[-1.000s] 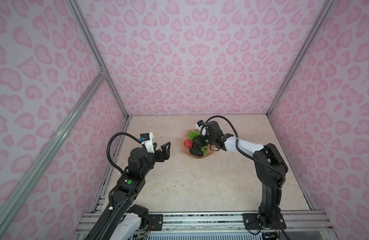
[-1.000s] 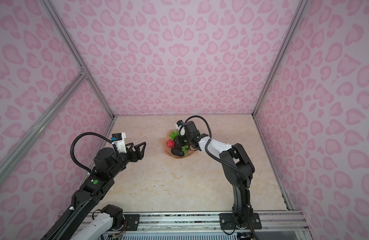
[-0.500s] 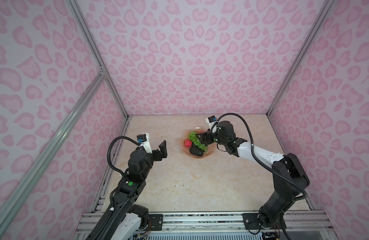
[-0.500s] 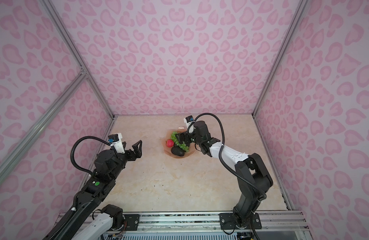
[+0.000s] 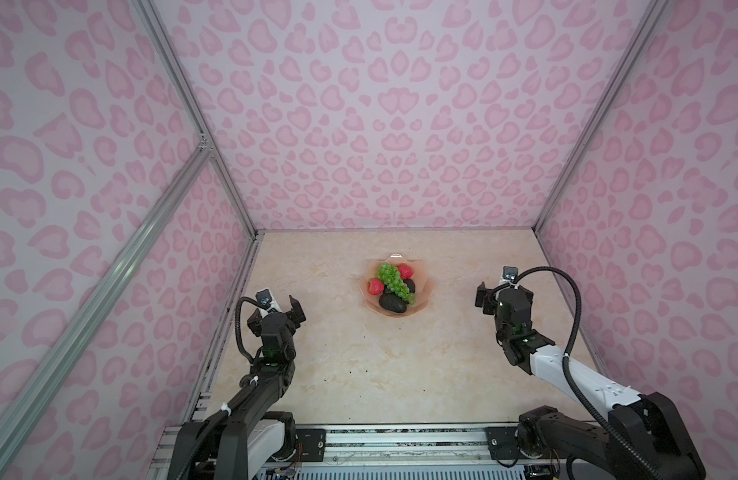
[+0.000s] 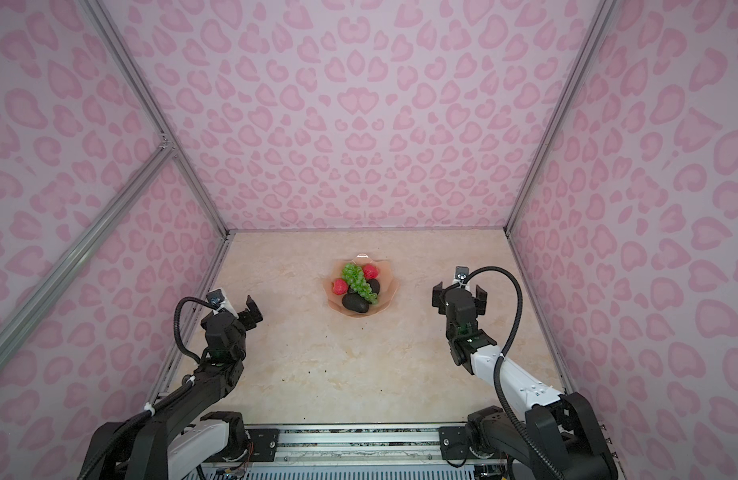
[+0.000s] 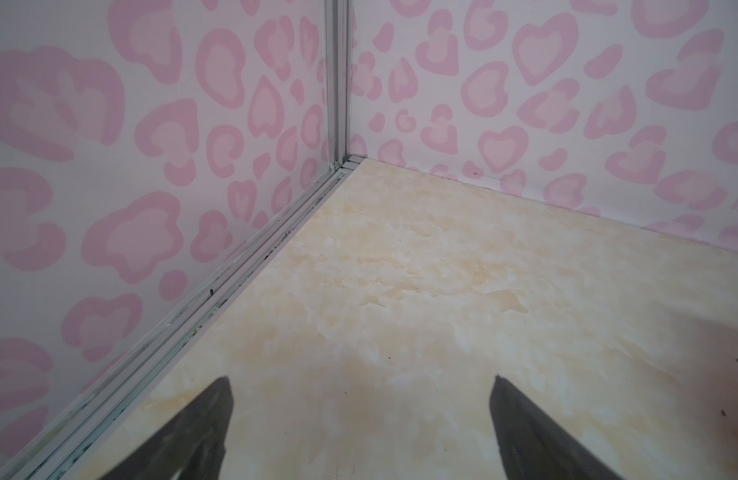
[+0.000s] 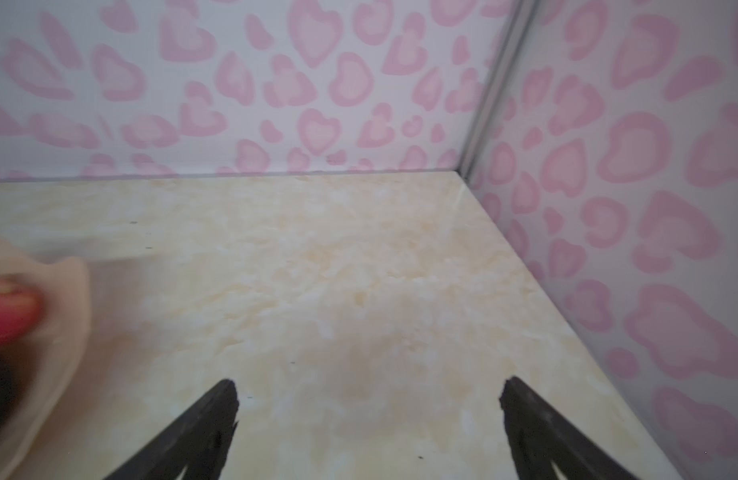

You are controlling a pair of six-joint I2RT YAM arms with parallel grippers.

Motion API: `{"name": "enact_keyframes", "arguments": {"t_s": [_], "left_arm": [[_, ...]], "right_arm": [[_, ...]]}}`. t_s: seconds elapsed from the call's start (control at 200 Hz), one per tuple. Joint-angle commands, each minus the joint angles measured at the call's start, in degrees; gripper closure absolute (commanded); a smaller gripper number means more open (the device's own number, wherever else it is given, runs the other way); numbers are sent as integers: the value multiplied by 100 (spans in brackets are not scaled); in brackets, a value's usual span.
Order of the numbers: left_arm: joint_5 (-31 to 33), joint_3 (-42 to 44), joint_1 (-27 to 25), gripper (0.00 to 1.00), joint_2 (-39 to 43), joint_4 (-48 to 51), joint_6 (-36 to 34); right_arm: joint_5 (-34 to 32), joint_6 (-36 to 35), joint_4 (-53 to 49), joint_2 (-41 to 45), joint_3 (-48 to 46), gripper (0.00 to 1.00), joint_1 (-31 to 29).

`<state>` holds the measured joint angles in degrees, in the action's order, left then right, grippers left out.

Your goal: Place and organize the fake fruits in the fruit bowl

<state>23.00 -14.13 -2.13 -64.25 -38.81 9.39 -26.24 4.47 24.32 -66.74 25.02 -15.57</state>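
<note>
Left wrist view showed the left gripper [image 7: 361, 382] spread wide and empty over the marbled beige table [image 7: 442, 291]; the right gripper [image 8: 369, 384] was likewise released. Farther out, the glossy scalloped fruit bowl [image 5: 428, 291] sat mid-table, well apart from both, holding knobbly green grapes [image 5: 394, 282] draped over rough dark avocados [image 5: 391, 302] between two red strawberries [image 5: 375, 286]. We judged placing finished; any retreat should stay clear of the rim.

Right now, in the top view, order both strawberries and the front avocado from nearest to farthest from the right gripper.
From the right gripper:
1. Right strawberry, toward the bowl's far side.
2. Front avocado, at the near rim.
3. Left strawberry, across the bowl.
</note>
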Motion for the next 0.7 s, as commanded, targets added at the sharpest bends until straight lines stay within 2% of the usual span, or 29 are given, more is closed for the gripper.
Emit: {"name": "enact_keyframes", "arguments": {"t_s": [0.0, 0.1, 0.15, 0.205, 0.365, 0.465, 0.585, 0.695], "left_arm": [[-164, -21, 82, 3, -757, -1231, -110], [-335, -188, 194, 2, -1287, -1535, -124], [-564, -228, 263, 2, -1643, -1879, -141], [-759, -386, 266, 2, -1830, -1690, -226], [-795, -459, 240, 2, -1899, -1639, -271], [-787, -455, 240, 3, -1892, -1627, -275], [-745, -467, 204, 2, -1902, -1630, -316], [-715, -454, 178, 2, -1894, -1638, -333]], "right_arm": [[-465, -437, 1448, -365, -350, 1, 314], [-255, -627, 2297, -881, -642, 1, 601], [213, -424, 2641, -1097, -798, 1, 871], [622, -251, 3244, -1415, -965, 0, 1097], [1465, -444, 4440, -2382, -1010, 0, 1209], [1628, -408, 3443, -2037, -807, 0, 1243], [1593, -392, 3728, -2231, -778, 0, 1254], [1584, -396, 3374, -2096, -716, 0, 1250]]}}
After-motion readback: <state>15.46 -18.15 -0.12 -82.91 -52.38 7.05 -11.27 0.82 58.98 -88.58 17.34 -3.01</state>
